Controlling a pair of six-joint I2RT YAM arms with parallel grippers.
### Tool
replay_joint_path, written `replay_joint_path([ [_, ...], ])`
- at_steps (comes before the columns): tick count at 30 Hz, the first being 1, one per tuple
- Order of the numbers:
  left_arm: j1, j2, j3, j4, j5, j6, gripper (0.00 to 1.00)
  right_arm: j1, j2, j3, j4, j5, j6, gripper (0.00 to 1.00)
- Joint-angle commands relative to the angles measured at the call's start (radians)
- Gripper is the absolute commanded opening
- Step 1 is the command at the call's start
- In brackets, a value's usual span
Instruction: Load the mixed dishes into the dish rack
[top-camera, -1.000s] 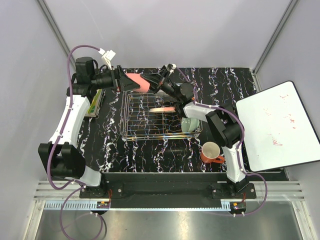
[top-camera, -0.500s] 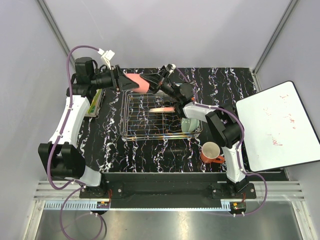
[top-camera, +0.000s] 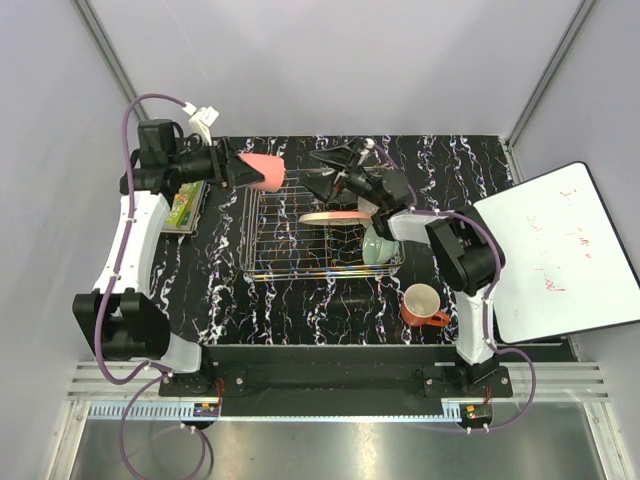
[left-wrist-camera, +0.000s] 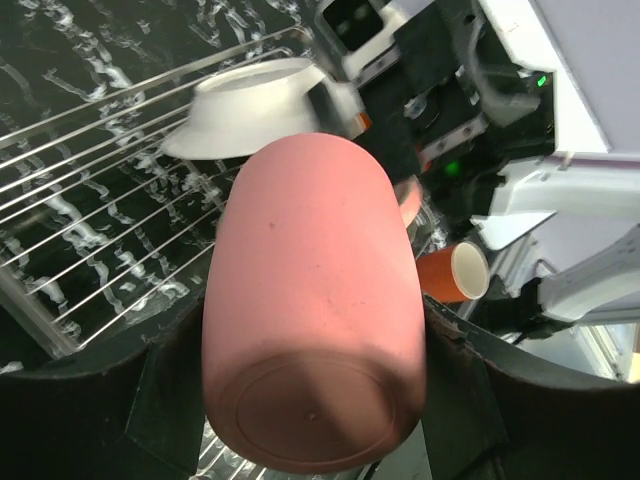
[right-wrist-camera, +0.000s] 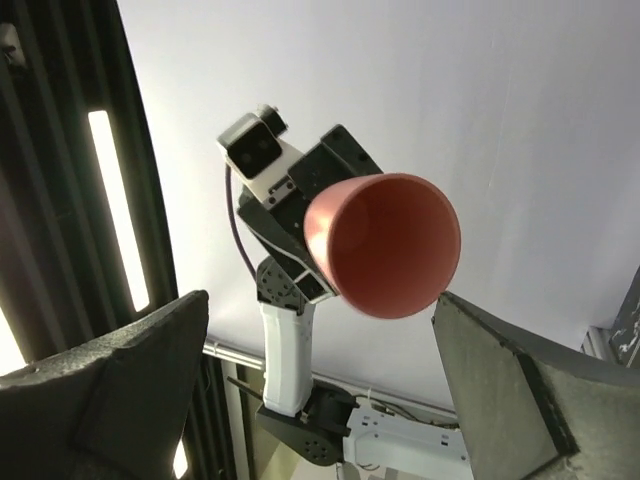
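In the top view my left gripper (top-camera: 245, 170) is shut on the pink cup (top-camera: 264, 170) and holds it on its side above the back left corner of the dish rack (top-camera: 290, 250). The left wrist view looks at the cup's base (left-wrist-camera: 315, 400), wedged between both jaws. My right gripper (top-camera: 317, 174) stands open just right of the cup, apart from it. In the right wrist view the cup's mouth (right-wrist-camera: 385, 245) faces me beyond the spread fingers (right-wrist-camera: 110, 380). A peach-pink plate (top-camera: 330, 217) and a pale green bowl (top-camera: 378, 245) sit in the rack.
An orange handled mug (top-camera: 422, 303) stands on the black marbled table (top-camera: 450, 165) in front of the rack's right end. A green book (top-camera: 185, 205) lies at the left edge under the left arm. A whiteboard (top-camera: 555, 255) lies to the right.
The left gripper closed on the pink cup, then the right gripper opened and let go of it. The cup shifted slightly left with the left arm and the right gripper drew back right.
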Motion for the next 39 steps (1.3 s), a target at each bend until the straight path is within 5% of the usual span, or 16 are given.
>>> replay_joint_path([
  [1,0.029,-0.063,0.021,-0.101,-0.040,0.136,0.00,-0.083,-0.097,-0.055,0.129,-0.088,-0.022,1.00],
  [6,0.028,-0.065,-0.014,-0.125,-0.193,0.195,0.00,-0.124,-0.200,0.017,-0.045,-0.186,-0.185,1.00],
  [11,-0.001,0.004,-0.019,-0.128,-0.379,0.256,0.00,-0.141,-0.333,0.168,-0.418,-0.243,-0.523,1.00],
  [16,-0.131,0.121,0.007,-0.128,-0.675,0.320,0.00,-0.141,-0.512,0.189,-0.786,-0.162,-0.924,1.00],
  [22,-0.250,0.268,0.090,-0.128,-0.900,0.363,0.00,-0.141,-0.717,0.058,-0.981,0.004,-1.184,1.00],
  [32,-0.323,0.418,0.149,-0.098,-1.054,0.419,0.00,-0.140,-0.849,-0.097,-1.069,0.051,-1.275,1.00],
  [39,-0.346,0.454,0.141,-0.086,-0.999,0.406,0.00,-0.141,-0.887,-0.152,-1.118,0.070,-1.308,1.00],
])
